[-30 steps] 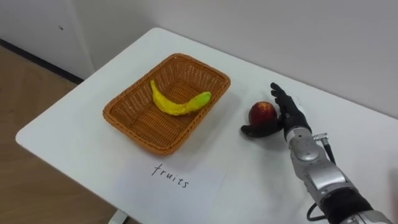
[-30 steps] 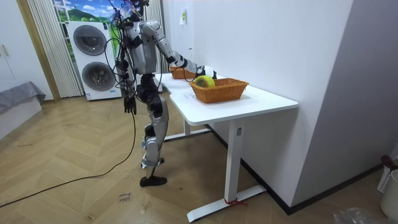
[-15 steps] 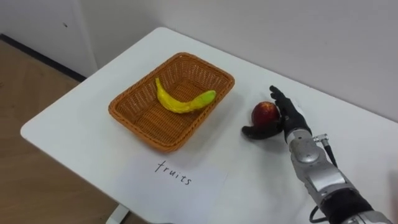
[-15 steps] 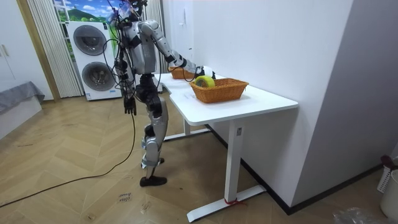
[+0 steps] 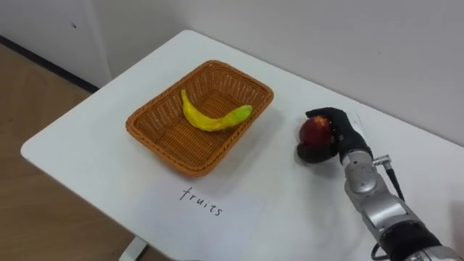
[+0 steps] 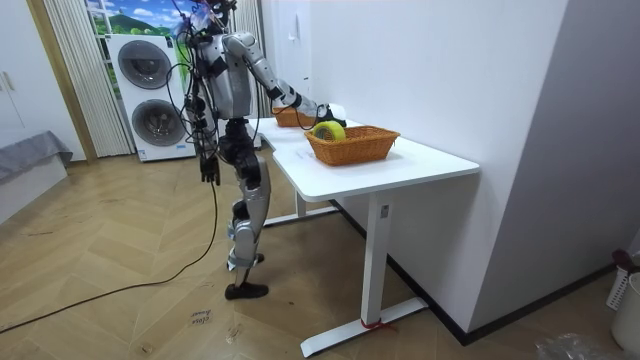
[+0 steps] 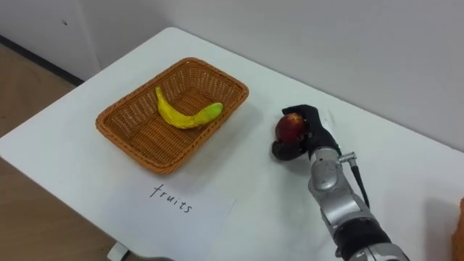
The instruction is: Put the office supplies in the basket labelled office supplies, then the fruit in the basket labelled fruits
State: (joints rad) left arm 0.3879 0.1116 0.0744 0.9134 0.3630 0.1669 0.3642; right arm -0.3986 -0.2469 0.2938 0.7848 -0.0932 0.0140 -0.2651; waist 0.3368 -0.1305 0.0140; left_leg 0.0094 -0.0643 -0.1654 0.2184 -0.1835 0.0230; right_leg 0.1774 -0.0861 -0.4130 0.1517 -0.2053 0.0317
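Note:
A red apple (image 5: 313,130) sits on the white table (image 5: 87,145), to the right of the wicker fruit basket (image 5: 148,109). My right hand (image 5: 341,136) is closing on it, fingers curled over the top and thumb underneath. A yellow-green banana (image 5: 212,119) lies inside the basket. In the room view I stand at the table's long side with my right arm stretched over it. My left hand (image 6: 209,168) hangs at my side.
A paper sheet with handwriting (image 5: 203,204) lies in front of the fruit basket near the table edge. A second wicker basket (image 6: 352,145) with a yellow-green object stands further along the table. A wall runs behind the table. Stacked washing machines (image 6: 150,95) stand behind me.
My right hand's straight fingers have curled round the apple, and hand and apple have shifted slightly right. The banana and basket have not moved.

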